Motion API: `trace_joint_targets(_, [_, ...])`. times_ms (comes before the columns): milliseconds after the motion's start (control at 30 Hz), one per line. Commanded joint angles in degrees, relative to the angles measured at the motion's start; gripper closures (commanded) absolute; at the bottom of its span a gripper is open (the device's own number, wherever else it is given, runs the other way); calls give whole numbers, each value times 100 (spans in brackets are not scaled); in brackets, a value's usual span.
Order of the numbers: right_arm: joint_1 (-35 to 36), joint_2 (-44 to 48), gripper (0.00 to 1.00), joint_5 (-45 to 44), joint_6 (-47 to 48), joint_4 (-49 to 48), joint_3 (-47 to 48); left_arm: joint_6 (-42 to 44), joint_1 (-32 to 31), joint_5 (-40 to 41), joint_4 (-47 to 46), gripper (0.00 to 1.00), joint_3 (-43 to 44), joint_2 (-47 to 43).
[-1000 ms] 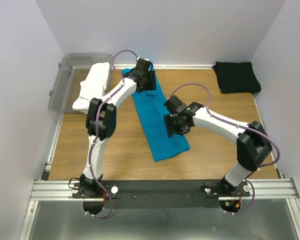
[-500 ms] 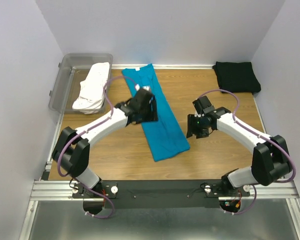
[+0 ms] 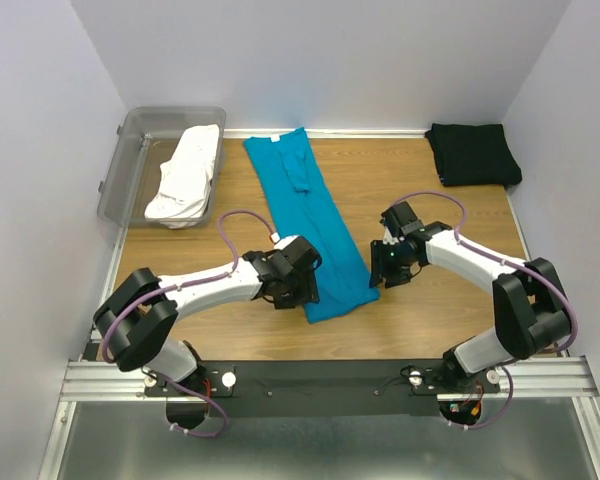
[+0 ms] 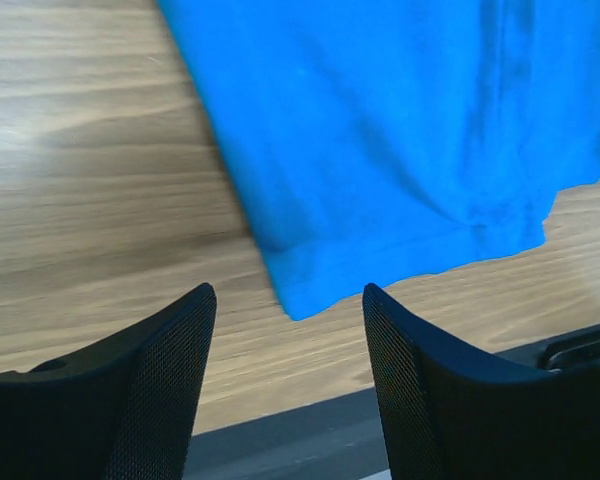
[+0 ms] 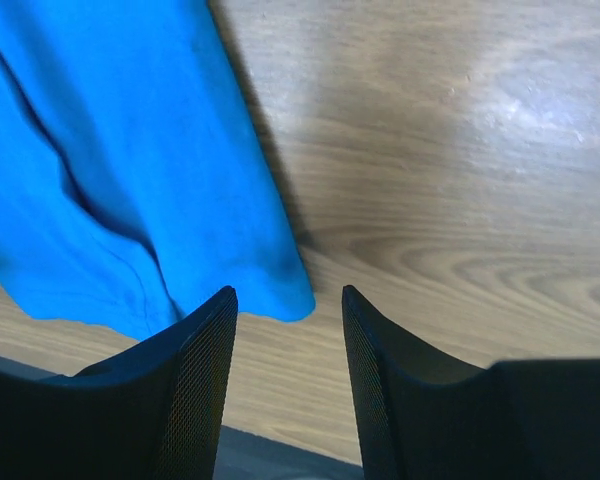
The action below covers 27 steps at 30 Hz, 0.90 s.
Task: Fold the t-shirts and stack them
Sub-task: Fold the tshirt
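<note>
Stance: left gripper (image 4: 287, 300), right gripper (image 5: 288, 295) over teal t-shirt (image 3: 315, 225) hem corners by worktop (image 3: 410, 325) near edge, jaws apart, empty, presumably for pinching.

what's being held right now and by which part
Nothing: the left end effector and right end effector hang open, one by each hem corner of the blue shirt.
</note>
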<state>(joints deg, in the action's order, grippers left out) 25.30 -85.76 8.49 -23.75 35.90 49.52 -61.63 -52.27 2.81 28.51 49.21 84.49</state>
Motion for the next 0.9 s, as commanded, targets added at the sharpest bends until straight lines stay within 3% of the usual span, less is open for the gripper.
trace_joint_targets(0, [-25, -309, 46, 170, 63, -372, -118, -543, -186, 132, -118, 32, 124, 374])
trace_joint_targets(400, [-16, -346, 47, 557, -42, -479, -750, -675, -266, 255, 198, 32, 423, 656])
trace_joint_targets(600, [-16, -275, 53, 329, -42, -382, -900, -667, -336, 246, 313, 32, 510, 771])
trace_joint_targets(700, [-16, -284, 60, 276, -33, -391, -900, -693, -345, 246, 365, 32, 519, 806])
trace_joint_targets(800, [-16, -205, 77, 293, -16, -382, -891, -719, -371, 255, 444, 32, 537, 806])
trace_joint_targets(833, [-16, -144, 89, 285, -7, -382, -882, -737, -389, 264, 453, 33, 537, 823])
trace_joint_targets(867, [-16, -143, 93, 285, 2, -382, -882, -737, -398, 255, 462, 33, 537, 832])
